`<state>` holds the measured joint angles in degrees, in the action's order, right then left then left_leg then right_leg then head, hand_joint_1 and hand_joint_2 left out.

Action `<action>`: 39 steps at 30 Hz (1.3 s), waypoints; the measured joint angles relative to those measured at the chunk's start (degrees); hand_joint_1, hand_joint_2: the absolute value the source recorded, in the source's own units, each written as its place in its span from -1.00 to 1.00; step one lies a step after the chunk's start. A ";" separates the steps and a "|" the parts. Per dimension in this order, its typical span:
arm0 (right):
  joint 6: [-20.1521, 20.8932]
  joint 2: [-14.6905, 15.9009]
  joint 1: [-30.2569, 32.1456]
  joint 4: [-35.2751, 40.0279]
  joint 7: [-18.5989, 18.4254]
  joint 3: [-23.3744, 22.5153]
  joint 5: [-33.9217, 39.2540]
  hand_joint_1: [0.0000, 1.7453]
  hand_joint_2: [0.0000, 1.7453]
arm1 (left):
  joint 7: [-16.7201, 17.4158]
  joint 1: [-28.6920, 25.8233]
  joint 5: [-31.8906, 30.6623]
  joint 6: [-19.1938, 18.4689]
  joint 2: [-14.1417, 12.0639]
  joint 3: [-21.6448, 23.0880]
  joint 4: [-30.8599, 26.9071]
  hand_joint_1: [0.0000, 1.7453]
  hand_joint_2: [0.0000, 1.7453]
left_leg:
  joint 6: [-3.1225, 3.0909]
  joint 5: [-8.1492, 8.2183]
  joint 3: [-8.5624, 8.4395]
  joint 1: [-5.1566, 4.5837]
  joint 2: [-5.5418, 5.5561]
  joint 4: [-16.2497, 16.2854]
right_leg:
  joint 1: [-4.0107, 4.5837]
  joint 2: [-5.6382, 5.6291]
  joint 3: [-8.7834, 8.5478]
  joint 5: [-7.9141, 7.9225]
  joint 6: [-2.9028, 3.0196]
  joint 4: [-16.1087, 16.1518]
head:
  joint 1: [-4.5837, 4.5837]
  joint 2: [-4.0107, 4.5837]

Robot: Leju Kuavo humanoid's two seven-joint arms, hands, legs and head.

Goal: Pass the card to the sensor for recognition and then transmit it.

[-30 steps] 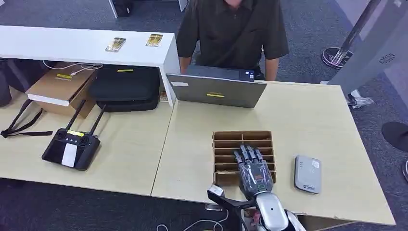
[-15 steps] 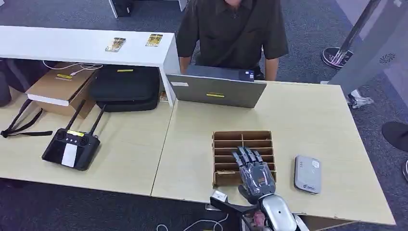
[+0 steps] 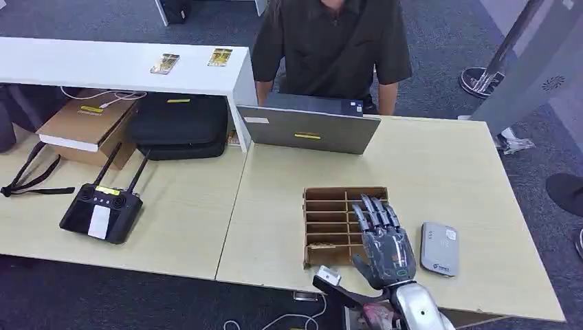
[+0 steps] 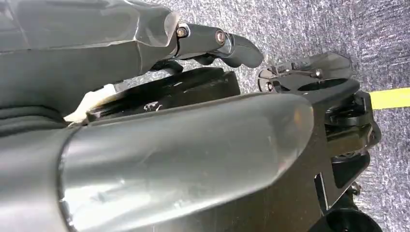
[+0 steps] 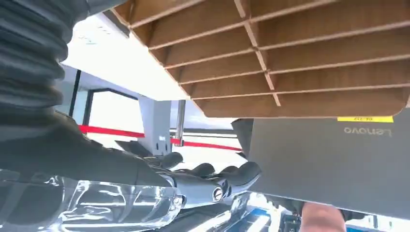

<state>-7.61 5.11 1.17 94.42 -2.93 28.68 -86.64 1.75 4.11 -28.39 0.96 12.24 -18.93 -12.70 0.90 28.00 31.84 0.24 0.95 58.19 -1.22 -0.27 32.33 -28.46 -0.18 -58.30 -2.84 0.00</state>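
Shelf: a white shelf (image 3: 103,65) stands at the far left, with two small printed cards (image 3: 165,63) lying flat on top, near its right end.
Under the shelf: a cardboard box (image 3: 86,127) sits beside a black soft case (image 3: 180,124); a white cable lies across the top of the box.
Left table: a black controller (image 3: 102,212) with two raised antennas lies near the front edge, and a black strap (image 3: 31,177) trails off to its left.
Laptop: a grey laptop (image 3: 308,129) stands open at the far edge of the right table (image 3: 447,165), its lid towards the robot, a yellow sticker on the lid.
Person: a person (image 3: 333,45) in a dark shirt stands just behind the laptop, forearms down at its back edge.
Card holder: a brown slotted card holder (image 3: 328,220) rests on the right table near the front edge. Whether any slot holds a card, I cannot tell.
Right hand: the right hand (image 3: 383,242) hovers over the holder's right side, fingers (image 3: 375,210) extended and slightly apart, holding nothing.
Sensor: a grey sensor (image 3: 440,249) lies flat just to the right of the hand, apart from the holder.
Left hand: the left hand (image 4: 145,121) hangs over grey carpet; finger state cannot be told from this close view.
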 joint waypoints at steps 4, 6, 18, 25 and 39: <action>0.07 -0.24 0.29 -0.48 0.59 0.63 0.33 -1.00 1.00 | 0.17 0.03 -0.55 -0.18 0.00 0.00 0.00 -1.00 -1.00 | 0.00 0.00 -0.01 0.00 -0.01 -0.01 | 0.00 -0.01 0.00 0.00 0.00 -0.01 | 0.00 0.00; 0.20 -0.59 0.26 -1.07 0.74 1.16 0.31 -1.00 1.00 | 0.20 0.03 -0.61 -0.31 0.00 0.00 0.00 -1.00 -1.00 | 0.00 -0.01 0.00 0.00 0.00 0.00 | 0.00 0.00 0.00 0.00 0.00 -0.01 | 0.00 0.00; 2.56 -3.11 -1.79 -6.19 2.97 5.60 0.72 -1.00 1.00 | 0.66 0.21 -0.83 -0.52 0.04 0.00 0.00 -1.00 -1.00 | 0.01 -0.01 0.00 0.00 -0.01 -0.01 | 0.00 -0.01 0.00 0.00 0.00 -0.03 | 0.00 0.00; 2.34 -5.22 -3.26 -8.55 2.64 7.52 0.59 -1.00 1.00 | 1.09 0.35 -0.83 -0.50 0.20 0.00 0.00 -1.00 -1.00 | 0.03 -0.02 0.00 0.00 0.00 -0.01 | 0.00 0.00 0.00 0.00 0.00 -0.04 | 0.00 0.00; 7.45 -5.03 -4.02 -9.11 4.90 7.52 1.25 -1.00 1.00 | 2.25 0.83 -0.83 -1.16 0.15 0.02 0.00 -1.00 -1.00 | 0.03 -0.03 -0.01 0.00 0.00 0.00 | -0.01 -0.01 0.00 0.00 0.00 -0.04 | 0.00 0.00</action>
<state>-0.15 0.09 -2.85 85.31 1.97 36.20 -85.39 4.00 4.94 -29.22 -0.20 12.39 -18.91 -12.70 0.93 27.98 31.83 0.24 0.96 58.18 -1.23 -0.28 32.33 -28.46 -0.18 -58.34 -2.84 0.00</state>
